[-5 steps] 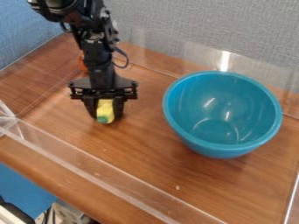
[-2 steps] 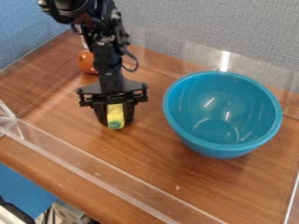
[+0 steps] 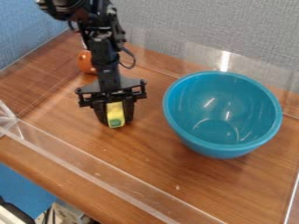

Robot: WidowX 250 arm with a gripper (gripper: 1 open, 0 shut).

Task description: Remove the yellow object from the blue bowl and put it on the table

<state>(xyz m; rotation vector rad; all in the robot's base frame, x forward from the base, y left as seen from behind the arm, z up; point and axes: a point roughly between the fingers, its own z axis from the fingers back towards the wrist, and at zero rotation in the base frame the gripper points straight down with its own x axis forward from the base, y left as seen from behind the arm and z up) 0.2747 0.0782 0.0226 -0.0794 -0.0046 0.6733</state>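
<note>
now the wooden table (image 3: 70,92), edged by low clear acrylic walls (image 3: 117,179), carries everything, and its bare brown top left of the bowl is where the task wants the piece to end up; the teal-blue bowl (image 3: 222,114) sits on it as the landmark, its glossy hollow showing nothing inside, which reads as the removal half of the job being done

left of the bowl, apart from its rim, the black arm (image 3: 100,44) comes down with its gripper (image 3: 114,112) pointing straight at the tabletop, low enough that the load looks to be at or just on the wood, a sensible height for setting down rather than dropping

between the half-spread fingers (image 3: 94,107) stands the yellow object (image 3: 114,115), its greenish tip downward; the jaws sit against its two sides, so it is judged grasped and not yet let go

further left of the bowl, behind the arm near the back wall, a small round orange-brown object (image 3: 86,59) peeks out, no part of this job
</note>
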